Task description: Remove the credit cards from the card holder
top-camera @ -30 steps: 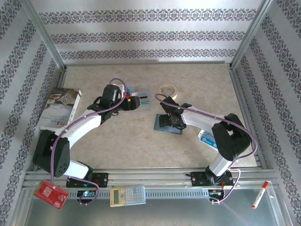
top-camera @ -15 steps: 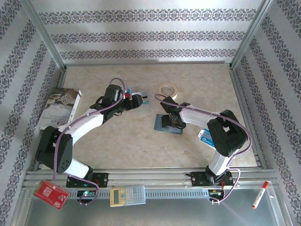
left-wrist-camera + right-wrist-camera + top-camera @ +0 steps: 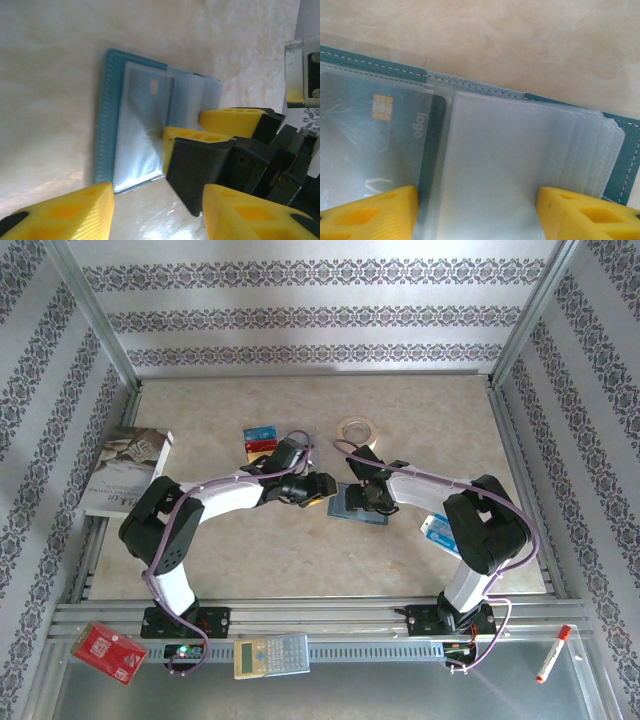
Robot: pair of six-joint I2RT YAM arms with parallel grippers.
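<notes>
Now left tool (image 3: 320, 491) swung from credit cards (image 3: 260, 439) to card holder (image 3: 354, 512).

Card holder (image 3: 342, 508) crowded by left gripper (image 3: 325, 488) and right gripper (image 3: 365, 498) (close together) | tape roll (image 3: 356, 430) beyond | near-side table (image 3: 300, 552) left passable

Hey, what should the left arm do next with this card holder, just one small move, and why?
Probably ease the left gripper forward until its open jaws straddle the edge of the card holder: a chip card sits sleeved inside, and the right gripper sits over the clear sleeves.
</notes>
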